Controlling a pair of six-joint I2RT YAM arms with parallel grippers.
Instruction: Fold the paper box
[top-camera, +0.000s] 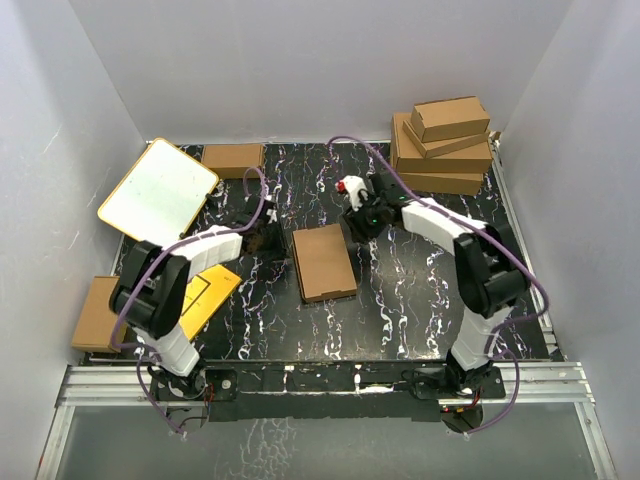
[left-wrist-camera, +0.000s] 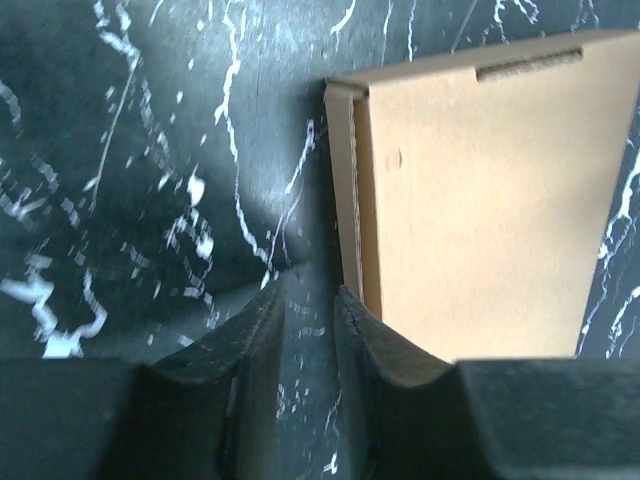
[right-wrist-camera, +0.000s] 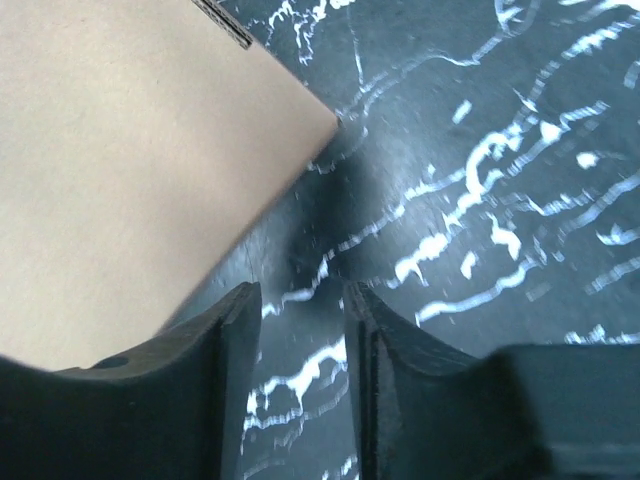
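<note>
**First speaker:** Where did the paper box (top-camera: 323, 262) lie, and what were the hands doing?

**Second speaker:** The paper box, a thin brown mailer, lay flat and closed on the black marbled table (top-camera: 420, 290). The left gripper (left-wrist-camera: 307, 292) sat low at the box's far-left corner. Its jaws were narrowly parted, with only table between them. One finger stood just beside the box's left edge, possibly touching it, though the wrist view was too blurred to tell. The right gripper (right-wrist-camera: 300, 288) hovered off the box's far-right corner, its jaws likewise narrow and empty.

**First speaker:** What would doing this step well have asked for?

**Second speaker:** The box looked finished, so the step was probably a last check. Each gripper would best have pressed the lid down gently near the box's corners, one side braced against the other so the box did not slide. Each would then have lifted straight off without catching the layered flap along the box's left edge.
</note>
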